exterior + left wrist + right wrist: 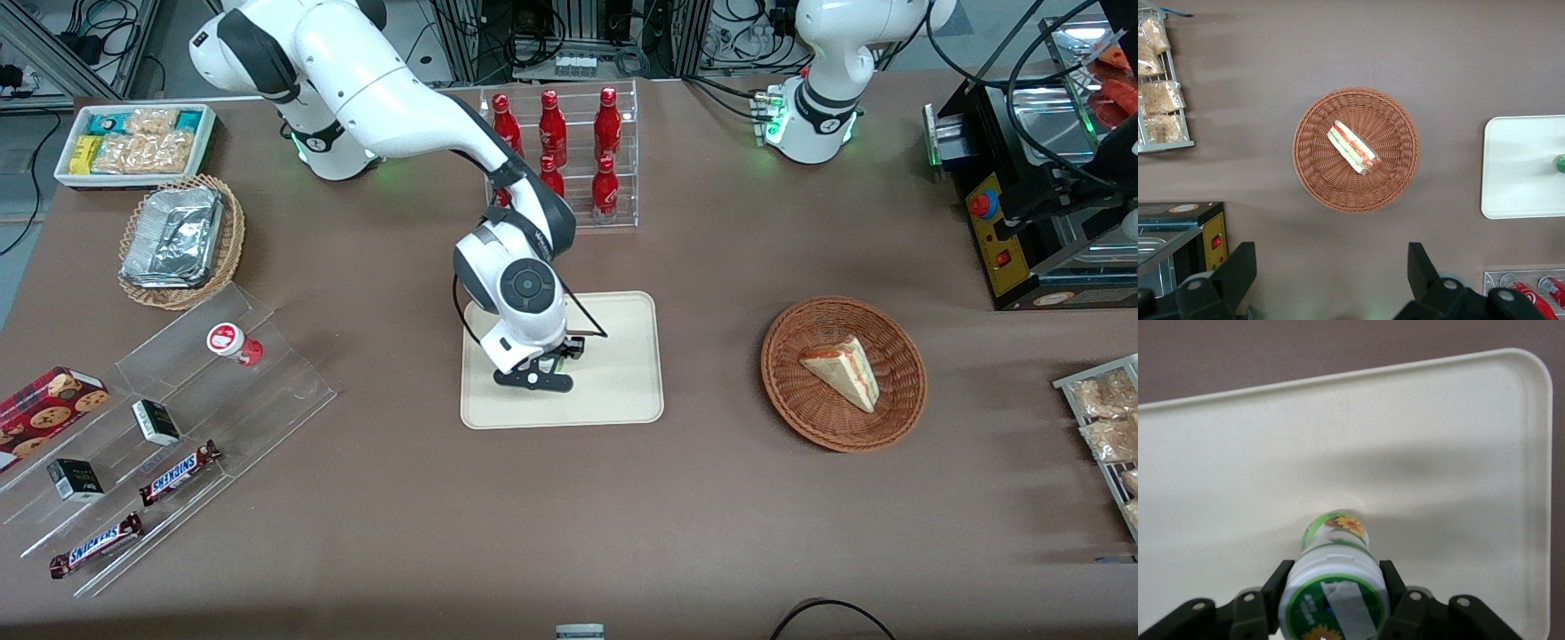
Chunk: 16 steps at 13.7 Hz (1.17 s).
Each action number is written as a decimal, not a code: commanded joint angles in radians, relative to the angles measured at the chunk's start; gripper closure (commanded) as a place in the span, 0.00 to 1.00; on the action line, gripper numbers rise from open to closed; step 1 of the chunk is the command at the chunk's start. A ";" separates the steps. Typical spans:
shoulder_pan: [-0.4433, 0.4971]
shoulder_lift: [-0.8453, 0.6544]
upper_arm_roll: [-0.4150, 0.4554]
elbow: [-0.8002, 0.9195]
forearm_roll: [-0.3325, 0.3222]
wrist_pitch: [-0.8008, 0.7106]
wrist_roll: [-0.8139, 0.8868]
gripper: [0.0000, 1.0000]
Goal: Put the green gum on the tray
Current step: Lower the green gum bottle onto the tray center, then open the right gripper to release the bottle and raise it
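My gripper (553, 363) sits low over the tray (622, 391); front view hides what it carries. Wrist view fills that in: fingers (1399, 603) clamped on the green gum (1335, 587), bottle's base at the tray (1458, 453) surface.

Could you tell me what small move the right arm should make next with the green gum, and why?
Probably open the jaws and release. The gripper is over the tray, shut on the green gum, and in the right wrist view the bottle's base appears to meet the tray surface, well inside the rim. If it is not quite down, a slight lowering should come first.
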<state>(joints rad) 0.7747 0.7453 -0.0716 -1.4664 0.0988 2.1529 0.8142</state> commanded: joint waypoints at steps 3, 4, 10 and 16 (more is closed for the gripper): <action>0.018 0.045 -0.010 0.046 0.028 0.025 0.014 0.80; 0.018 0.049 -0.010 0.046 0.028 0.028 0.013 0.39; 0.018 0.051 -0.013 0.041 0.016 0.035 -0.061 0.00; 0.018 0.017 -0.013 0.041 0.010 0.018 -0.066 0.00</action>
<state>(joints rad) 0.7869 0.7664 -0.0755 -1.4533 0.0988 2.1861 0.7609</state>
